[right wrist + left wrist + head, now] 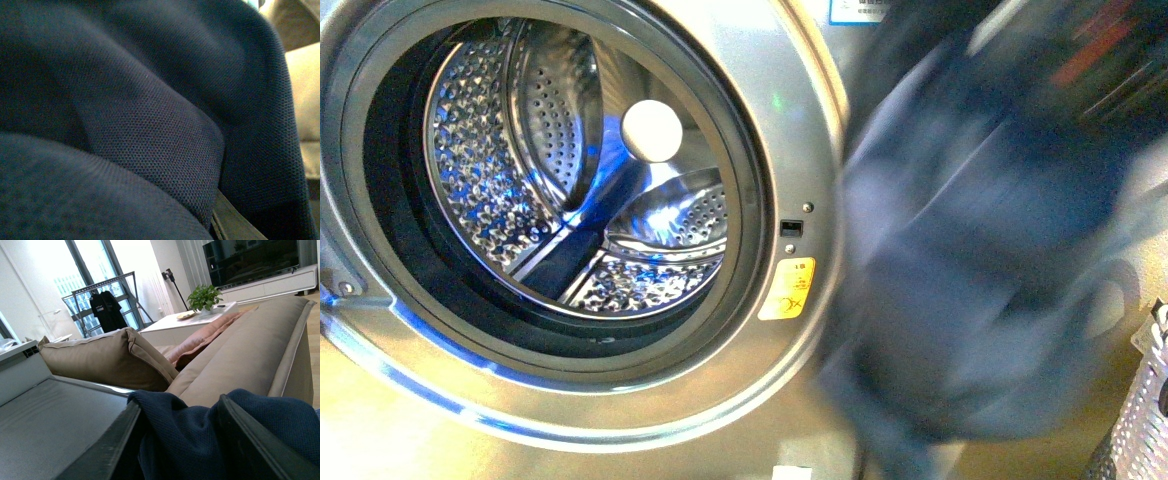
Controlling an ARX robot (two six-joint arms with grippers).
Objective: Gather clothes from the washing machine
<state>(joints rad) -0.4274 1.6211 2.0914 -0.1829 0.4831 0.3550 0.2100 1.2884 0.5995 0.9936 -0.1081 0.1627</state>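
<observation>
- The left claw (180, 452) has its two dark fingers (112, 450) drawn partway in, with a thick fold of the clothes (185, 435) bunched between them. I judge it a firm hold, kept so the soft fabric cannot slide out.
- The right claw (226, 224) shows only as a sliver of one finger beneath the navy cloth that fills its wrist view. Whether it is wide or pinching, I cannot tell.
- In the front view the clothes hang as a blurred slate-blue mass to the right of the porthole, outside the washing machine (800, 150). They are carried high, probably so the lower edge clears the door rim.
- The drum (550, 170) looks empty: bare perforated steel with only blue reflections. A yellow warning sticker (787, 288) sits just beside the porthole.
- The woven basket (1135, 420) peeks in at the lower right edge, near the hanging cloth, and seems the likely drop place.
- Farther off, the left wrist view shows a beige sofa (250, 355) with a cushion (105, 357). Beyond it a white low surface (170, 322) carries a potted plant (204, 296).
</observation>
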